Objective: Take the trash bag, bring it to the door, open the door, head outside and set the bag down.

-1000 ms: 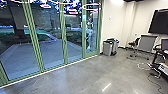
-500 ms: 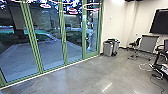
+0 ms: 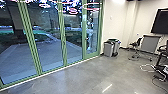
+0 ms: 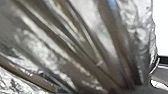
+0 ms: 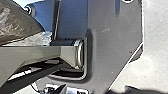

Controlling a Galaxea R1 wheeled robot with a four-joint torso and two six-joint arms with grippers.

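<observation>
"Where's the trash bag?"

"Close up in the left wrist view: shiny, creased plastic, its long folds drawing together. Some of the same crinkled plastic shows in the right wrist view too."

"What is the left gripper doing with it?"

"I can't tell whether it's open or closed, and the same goes for the right gripper."

"And the door?"

"There's a green-framed glass wall running from near left to the far end of the room. Its far glass panel stands in line with the rest. Behind it is a pale upright shape, too blurred to name. Outside, paving stretches away."

"What's on the room side?"

"Gray bins on the floor, just beside the far end of the glass. Farther right there's a dark chair, then a gray panel on legs, with a big dark screen on the wall above. Nearer, at the right edge, a white cable curls."
</observation>
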